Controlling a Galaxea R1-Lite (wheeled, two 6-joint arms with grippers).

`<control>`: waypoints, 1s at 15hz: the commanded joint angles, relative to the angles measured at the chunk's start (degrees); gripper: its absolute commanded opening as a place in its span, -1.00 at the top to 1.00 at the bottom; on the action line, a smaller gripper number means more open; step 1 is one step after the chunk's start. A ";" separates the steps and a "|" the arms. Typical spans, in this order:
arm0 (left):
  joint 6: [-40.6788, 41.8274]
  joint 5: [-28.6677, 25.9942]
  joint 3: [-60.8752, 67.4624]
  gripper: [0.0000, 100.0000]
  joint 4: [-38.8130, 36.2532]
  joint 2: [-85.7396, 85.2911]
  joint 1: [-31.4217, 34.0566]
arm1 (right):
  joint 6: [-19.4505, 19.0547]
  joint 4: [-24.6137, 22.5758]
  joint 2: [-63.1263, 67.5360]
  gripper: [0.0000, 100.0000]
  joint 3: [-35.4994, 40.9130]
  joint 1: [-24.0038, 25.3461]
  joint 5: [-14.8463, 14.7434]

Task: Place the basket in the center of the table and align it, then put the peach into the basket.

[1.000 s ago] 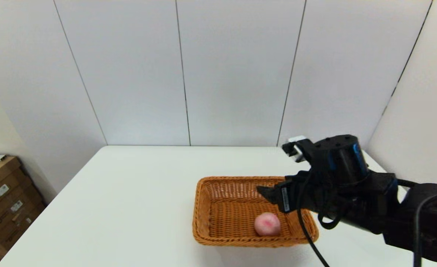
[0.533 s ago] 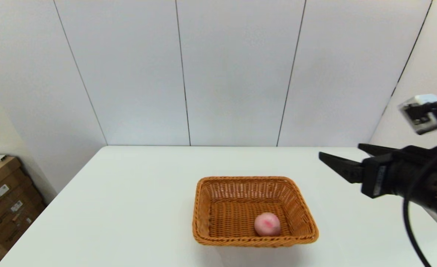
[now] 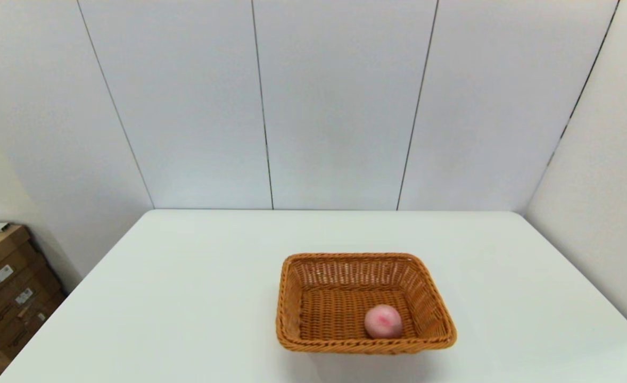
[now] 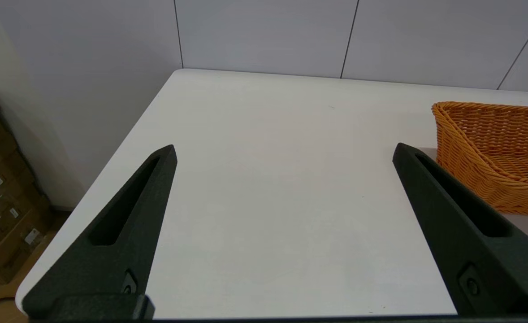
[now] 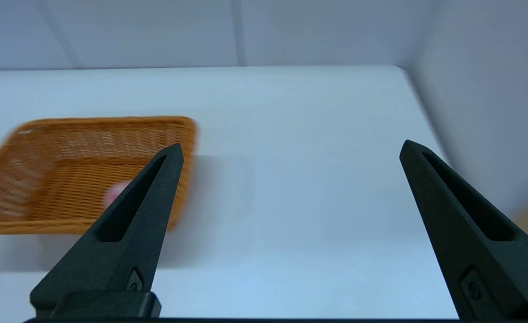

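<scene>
Now, label by label:

Basket: the basket (image 3: 365,302) sits on the table (image 3: 186,298), a little right of centre and in the lower half of the head frame.
Basket axis: its long axis runs left to right across the frame; the sides flare outward and the near rim runs parallel to the frame's bottom edge.
Peach: the peach (image 3: 383,322) lies inside the basket, in the lower right part of its floor, close to the near wall, with the pink-red blush facing up.
Peach, wrist look: in the right wrist frame a pale pink patch (image 5: 116,192) shows inside the blurred basket (image 5: 67,175), partly behind a black finger.
Left gripper: the left gripper (image 4: 284,154) hangs over bare tabletop with its jaws spread wide and nothing between them; the basket's corner (image 4: 492,148) shows at the right edge of that frame.
Right gripper: the right gripper (image 5: 291,150) is spread wide too, holding nothing, over white table at the centre right of its frame.
Surroundings: cardboard boxes (image 3: 5,287) stand at the lower left of the head frame, off the table; white wall panels (image 3: 335,101) fill the upper half.
In the way: neither gripper reaches over the basket.
</scene>
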 commanded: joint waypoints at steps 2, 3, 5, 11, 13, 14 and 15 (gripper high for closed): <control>-0.08 0.02 0.00 -1.00 0.00 -0.01 0.00 | -0.30 7.42 -16.29 -1.00 3.31 -7.64 -0.10; -0.08 0.02 0.00 -1.00 0.00 -0.01 0.00 | -0.47 8.83 -18.13 -1.00 3.66 -8.52 0.17; -0.08 0.02 0.00 -1.00 0.00 -0.01 0.00 | -0.47 9.97 -21.21 -1.00 5.24 -9.92 0.17; -0.08 0.02 0.00 -1.00 0.00 0.07 0.09 | -0.47 9.88 -30.61 -1.00 9.55 -10.63 0.52; -0.08 0.02 0.00 -1.00 0.00 0.07 0.09 | -0.82 9.71 -33.87 -1.00 11.22 -10.63 1.31; -0.08 0.02 0.00 -1.00 0.00 0.07 0.09 | -1.09 9.09 -33.95 -1.00 12.10 -10.63 2.10; -0.08 0.02 0.00 -1.00 0.00 0.07 0.09 | -1.26 8.92 -33.95 -1.00 12.45 -10.63 2.36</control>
